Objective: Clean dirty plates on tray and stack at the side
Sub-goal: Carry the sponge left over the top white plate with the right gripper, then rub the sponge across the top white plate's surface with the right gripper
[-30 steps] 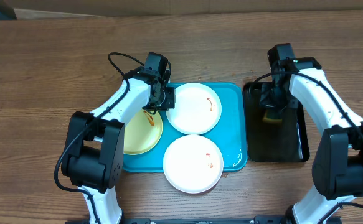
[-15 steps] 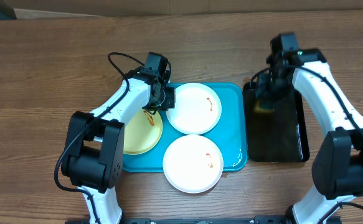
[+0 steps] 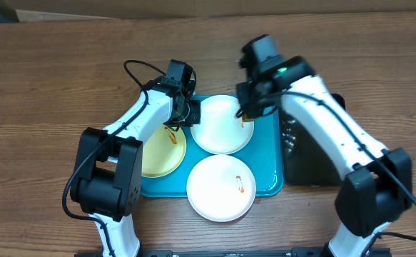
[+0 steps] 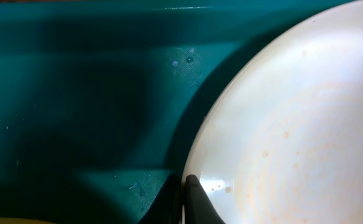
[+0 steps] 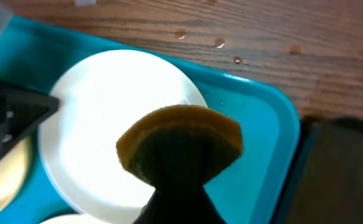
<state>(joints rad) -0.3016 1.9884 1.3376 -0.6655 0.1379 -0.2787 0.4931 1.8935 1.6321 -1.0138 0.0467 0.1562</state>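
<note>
With left jaws pinching the far plate (image 3: 218, 132) rim and right jaws gripping the sponge (image 5: 180, 140) (poised over it), press flat and sweep gently across the smear (image 3: 242, 122).

Left arm (image 3: 142, 114): I see white shell links with black joint housings, left of centre.
Right arm (image 3: 336, 125): same white and black, right side.
Cable (image 3: 131, 69): thin black loop above my left arm.
Green light (image 3: 282, 70): small, on my right wrist housing.
Left fingertip (image 4: 197, 199): dark, pointed, bottom edge.
</note>
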